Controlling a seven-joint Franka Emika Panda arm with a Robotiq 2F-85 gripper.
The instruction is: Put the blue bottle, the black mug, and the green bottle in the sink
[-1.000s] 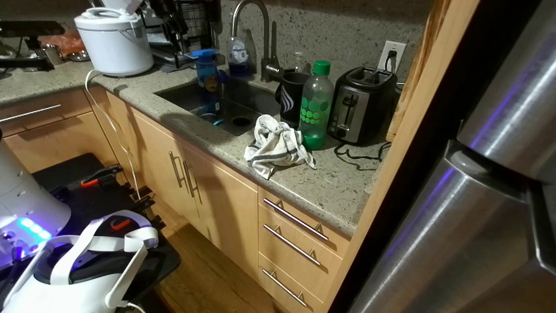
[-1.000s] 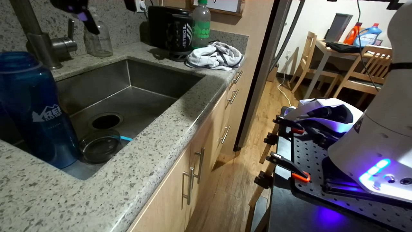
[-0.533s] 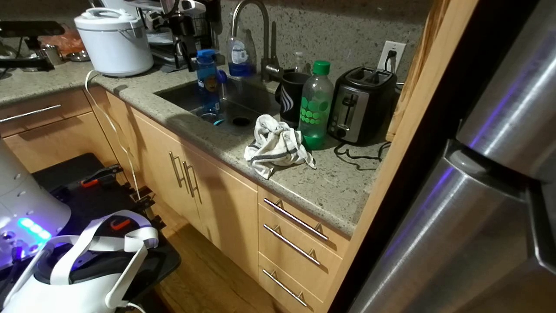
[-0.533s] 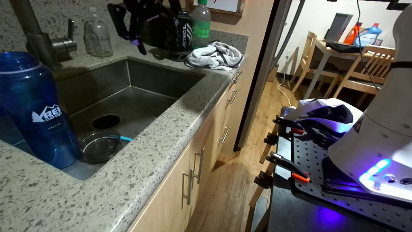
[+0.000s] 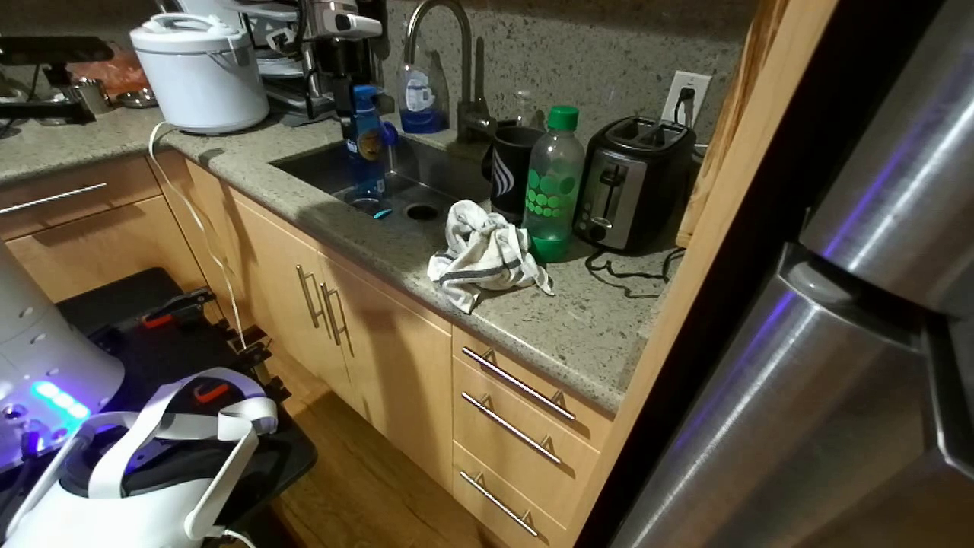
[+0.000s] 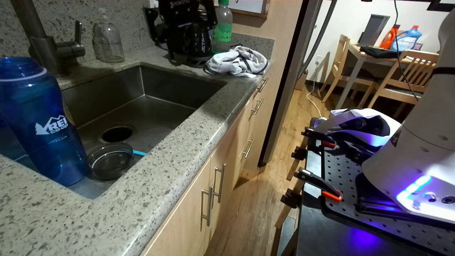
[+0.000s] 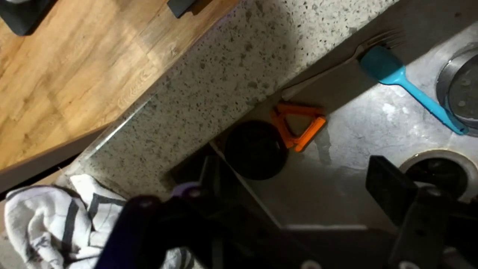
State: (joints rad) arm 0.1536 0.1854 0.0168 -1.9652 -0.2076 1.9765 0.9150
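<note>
Hovering above sink | end effector spread wide | sink floor visible between fingers

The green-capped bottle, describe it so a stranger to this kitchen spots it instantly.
In an exterior view, find the rectangular metal sink, then the black and silver toaster on the speckled stone counter. Next to that toaster, an upright clear plastic bottle stands beside a black mug with white stripes. Its green cap and dots set it apart from both.
</note>
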